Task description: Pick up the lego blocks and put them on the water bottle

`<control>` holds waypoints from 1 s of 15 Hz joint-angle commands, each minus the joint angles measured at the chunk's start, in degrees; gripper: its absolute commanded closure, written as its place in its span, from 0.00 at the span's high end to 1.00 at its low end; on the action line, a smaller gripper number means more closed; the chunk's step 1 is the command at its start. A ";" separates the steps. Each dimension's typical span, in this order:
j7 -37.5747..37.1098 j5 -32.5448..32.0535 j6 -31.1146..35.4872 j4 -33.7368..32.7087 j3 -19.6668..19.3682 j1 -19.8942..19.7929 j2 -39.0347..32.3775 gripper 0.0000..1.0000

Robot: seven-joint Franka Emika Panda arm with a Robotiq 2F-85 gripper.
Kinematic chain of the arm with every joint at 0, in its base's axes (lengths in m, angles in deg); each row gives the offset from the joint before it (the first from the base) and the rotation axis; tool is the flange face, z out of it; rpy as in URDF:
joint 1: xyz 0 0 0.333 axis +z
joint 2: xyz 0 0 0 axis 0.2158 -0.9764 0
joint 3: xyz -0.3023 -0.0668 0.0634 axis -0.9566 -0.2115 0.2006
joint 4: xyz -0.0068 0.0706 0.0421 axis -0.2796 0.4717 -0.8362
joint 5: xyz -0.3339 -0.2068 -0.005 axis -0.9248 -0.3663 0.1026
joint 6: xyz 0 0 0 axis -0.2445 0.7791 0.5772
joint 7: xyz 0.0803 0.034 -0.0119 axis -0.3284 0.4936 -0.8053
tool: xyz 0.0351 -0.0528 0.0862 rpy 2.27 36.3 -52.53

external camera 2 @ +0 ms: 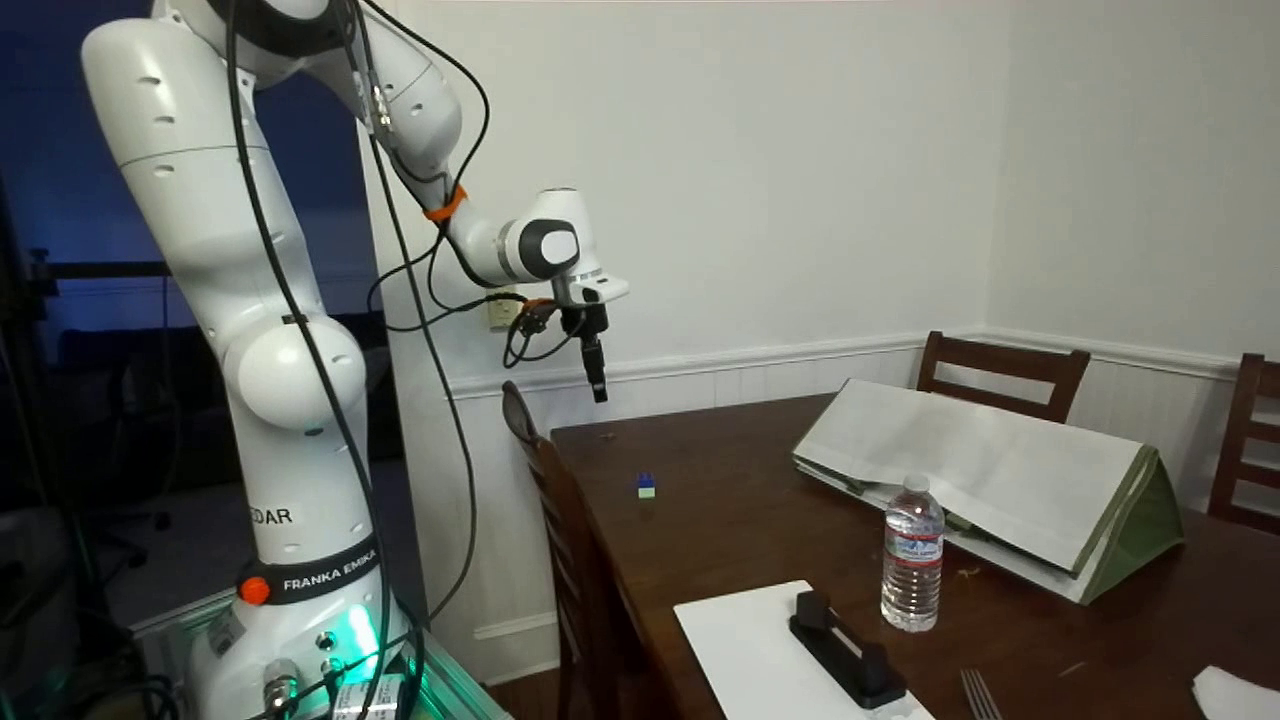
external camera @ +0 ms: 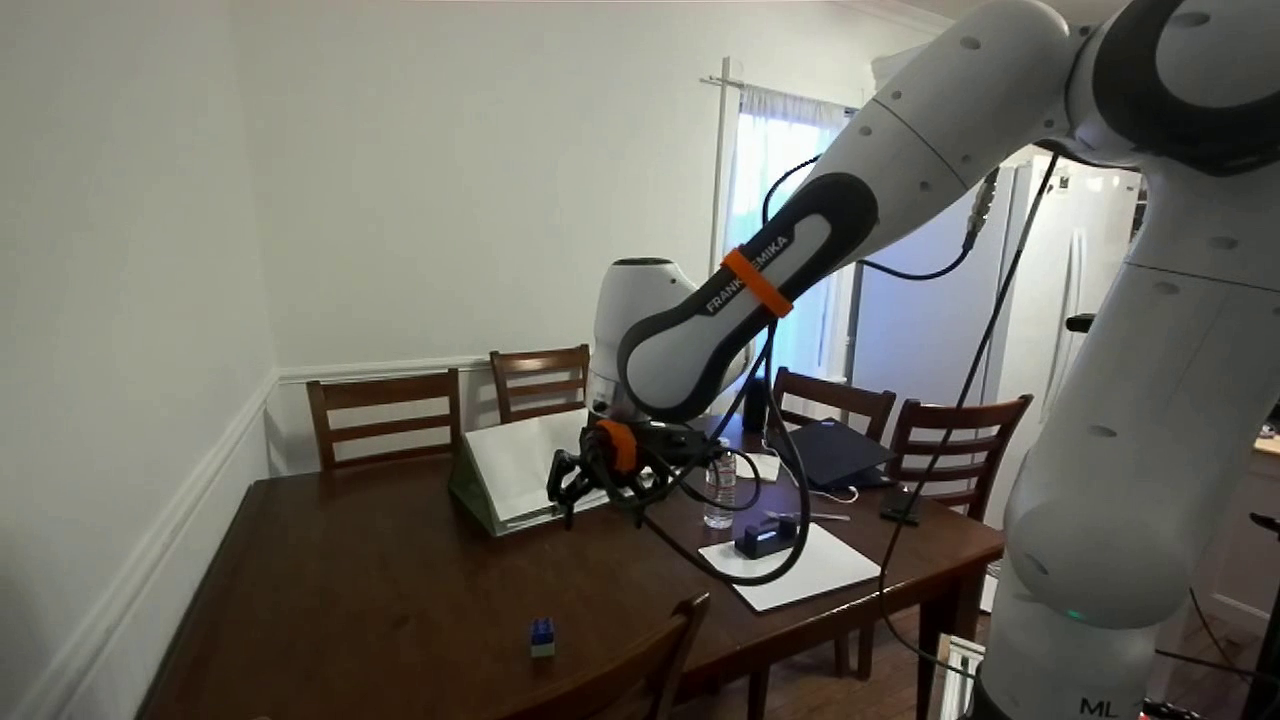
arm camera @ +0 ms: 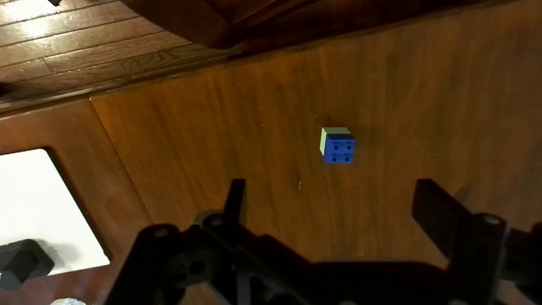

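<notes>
1. While the robot arm (external camera: 980, 100) reaches out above it, the dark wooden table (external camera: 370, 570) stands by a pale wall (external camera: 450, 180), with wooden chairs (external camera: 390, 392) around it.
2. On the table a large book (external camera 2: 980, 460) stands open like a tent, pale sheet uppermost, green side showing at one end.
3. Thin and white, a flat board (external camera 2: 740, 640) lies near the table's edge.
4. Pointing down above the table, the gripper (arm camera: 331, 181) has its jaws spread wide; in the wrist view, brown wood shows between the fingers (arm camera: 436, 212).
5. Clear plastic with a printed label, the water bottle (external camera 2: 912, 575) stands upright on the table, between book and board.
6. A dark object (external camera 2: 845, 655) with blocky ends rests on the white board, near the bottle.
7. A fork (external camera 2: 980, 697) lies on the table, cut off by the bottom of an exterior view.
8. Smallest are the lego blocks (external camera: 542, 636), stacked: a blue block (arm camera: 338, 151), four studs up, sits on a pale green block (arm camera: 335, 131). Both rest on the table near its edge, well apart from the bottle, lower than the gripper and clear of its fingers.
</notes>
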 commanded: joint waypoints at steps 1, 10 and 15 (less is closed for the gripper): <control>-1.93 -1.62 0.32 -1.28 -2.16 1.99 -2.31 1.00; -7.97 -4.10 1.33 -11.53 -7.57 5.48 -20.91 1.00; -9.34 -2.52 0.81 -17.29 -12.73 8.83 -28.94 1.00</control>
